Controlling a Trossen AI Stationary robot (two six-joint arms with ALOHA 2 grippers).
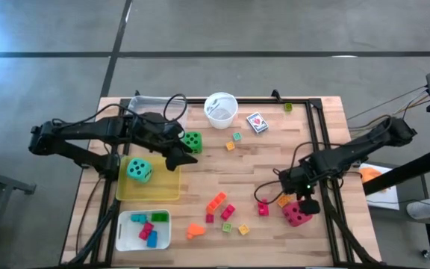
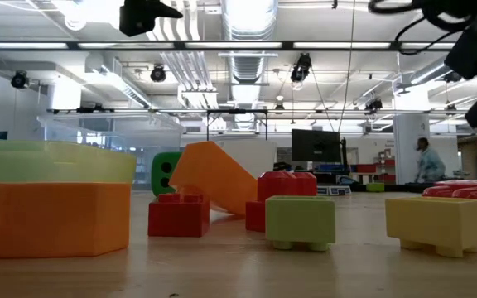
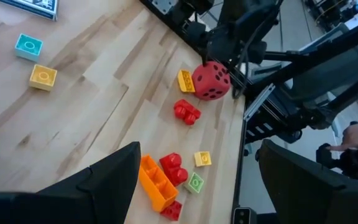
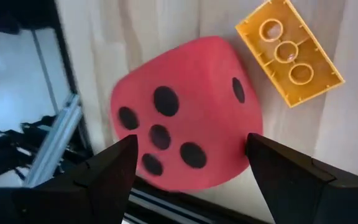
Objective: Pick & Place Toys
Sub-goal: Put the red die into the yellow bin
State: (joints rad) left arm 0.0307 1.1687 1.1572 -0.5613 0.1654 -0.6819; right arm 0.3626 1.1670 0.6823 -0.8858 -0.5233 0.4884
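Observation:
A red foam die (image 4: 185, 124) with black pips rests on the wood table near its right edge, beside an orange brick (image 4: 289, 59). My right gripper (image 4: 191, 140) hangs open just above the die (image 1: 297, 214), one finger on each side of it, and I see no touch. My left gripper (image 1: 185, 153) is open and holds nothing, hovering by the green die (image 1: 192, 140) near the yellow tray (image 1: 155, 190). A teal die (image 1: 139, 170) lies in that tray. Small loose blocks (image 1: 219, 203) are scattered over the near middle of the table.
A white cup (image 1: 221, 110) and a card pack (image 1: 257, 122) stand at the far middle. A clear tray (image 1: 149, 103) is far left, and a white tray (image 1: 125, 237) with several blocks is near left. A black frame rail (image 4: 48, 155) runs close beside the red die.

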